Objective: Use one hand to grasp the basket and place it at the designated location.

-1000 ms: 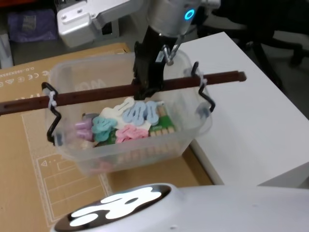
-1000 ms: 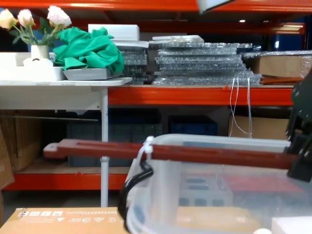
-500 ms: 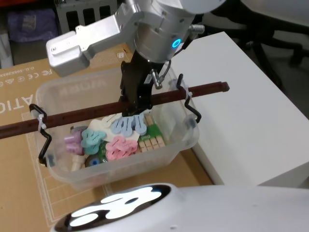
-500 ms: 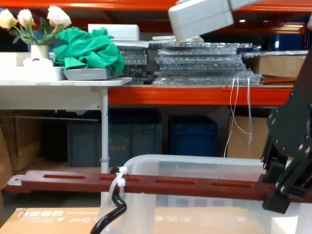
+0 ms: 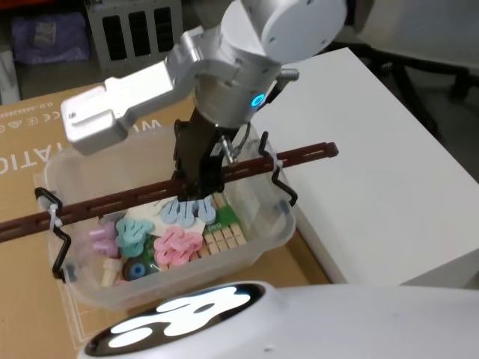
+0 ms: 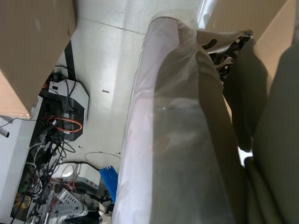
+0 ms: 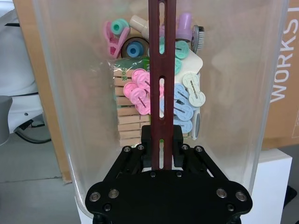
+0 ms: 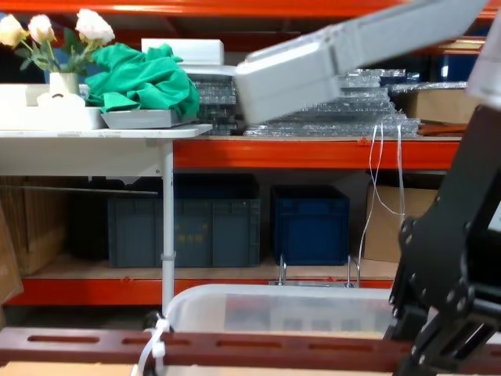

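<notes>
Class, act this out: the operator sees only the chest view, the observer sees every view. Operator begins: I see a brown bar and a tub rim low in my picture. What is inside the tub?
Observer: In the basket lie pastel plastic pegs and a row of wooden pegs.
Operator: Where is the bar held?
Observer: The right pincer is shut on the bar near its middle, above the pegs.
Operator: What lies below the basket?
Observer: Brown cardboard; a white table stands to its right.
</notes>
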You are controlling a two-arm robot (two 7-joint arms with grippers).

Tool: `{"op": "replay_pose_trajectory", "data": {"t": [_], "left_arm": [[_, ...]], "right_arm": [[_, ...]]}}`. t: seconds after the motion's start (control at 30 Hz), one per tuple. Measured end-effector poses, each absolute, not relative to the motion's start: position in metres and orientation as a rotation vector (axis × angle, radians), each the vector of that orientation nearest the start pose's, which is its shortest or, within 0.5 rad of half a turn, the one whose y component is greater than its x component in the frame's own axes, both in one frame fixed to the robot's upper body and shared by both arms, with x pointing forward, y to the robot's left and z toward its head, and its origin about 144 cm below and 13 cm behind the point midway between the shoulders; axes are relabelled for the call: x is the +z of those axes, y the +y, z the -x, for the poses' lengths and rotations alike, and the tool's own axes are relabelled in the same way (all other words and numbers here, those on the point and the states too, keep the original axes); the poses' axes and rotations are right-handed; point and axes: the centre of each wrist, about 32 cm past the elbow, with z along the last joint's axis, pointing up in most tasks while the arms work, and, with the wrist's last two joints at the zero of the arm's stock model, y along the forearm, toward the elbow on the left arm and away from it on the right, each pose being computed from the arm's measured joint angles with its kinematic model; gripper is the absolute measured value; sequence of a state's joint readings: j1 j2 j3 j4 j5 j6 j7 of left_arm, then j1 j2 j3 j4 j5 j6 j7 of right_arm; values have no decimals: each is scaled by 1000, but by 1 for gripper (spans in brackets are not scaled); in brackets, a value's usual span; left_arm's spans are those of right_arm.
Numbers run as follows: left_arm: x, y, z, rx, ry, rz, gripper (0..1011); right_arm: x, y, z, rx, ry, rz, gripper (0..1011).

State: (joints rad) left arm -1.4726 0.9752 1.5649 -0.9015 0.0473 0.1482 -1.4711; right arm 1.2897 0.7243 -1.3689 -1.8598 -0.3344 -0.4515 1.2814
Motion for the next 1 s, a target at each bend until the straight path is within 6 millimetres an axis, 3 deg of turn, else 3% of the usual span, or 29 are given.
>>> {"op": "replay_pose_trajectory", "data": {"t": [1.0], "left_arm": [[1396,496,-616,178,165,-1629,0]], "right_arm": [[1377,-113,-495,955,-1411,1106,234]]}}
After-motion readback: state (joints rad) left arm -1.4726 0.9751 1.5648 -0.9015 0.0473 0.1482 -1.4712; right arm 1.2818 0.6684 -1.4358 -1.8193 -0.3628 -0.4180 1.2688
